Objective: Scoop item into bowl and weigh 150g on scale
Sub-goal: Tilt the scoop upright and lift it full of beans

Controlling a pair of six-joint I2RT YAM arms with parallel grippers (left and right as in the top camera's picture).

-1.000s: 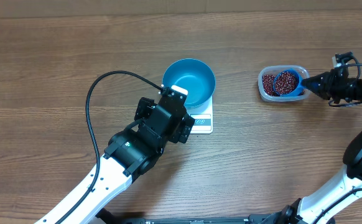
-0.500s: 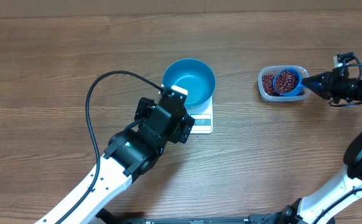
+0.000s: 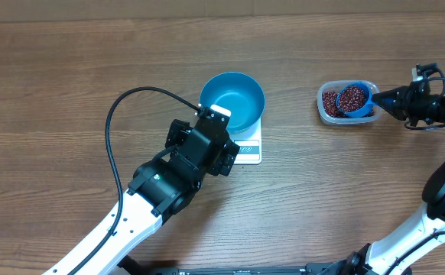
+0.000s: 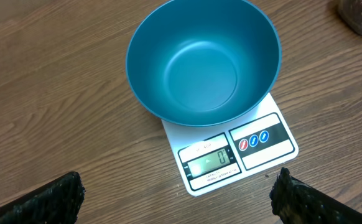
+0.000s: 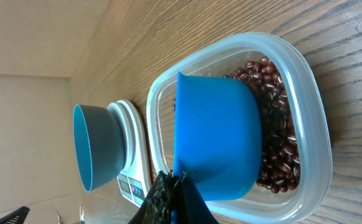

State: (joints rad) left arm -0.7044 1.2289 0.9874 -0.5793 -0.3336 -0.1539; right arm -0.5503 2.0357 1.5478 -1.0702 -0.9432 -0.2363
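Beans (image 5: 274, 149) lie in the clear tub (image 5: 316, 112) and fill the blue scoop (image 5: 218, 124), gripped by the right claw (image 3: 383, 98) over that tub, while the bowl (image 3: 232, 99) sits empty on the zeroed scale (image 3: 249, 150), left claw (image 3: 206, 143) spread wide nearby: nothing weighed yet.

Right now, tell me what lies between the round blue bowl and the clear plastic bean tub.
Only bare wooden table separates the round blue bowl and clear plastic tub, per the overhead view.
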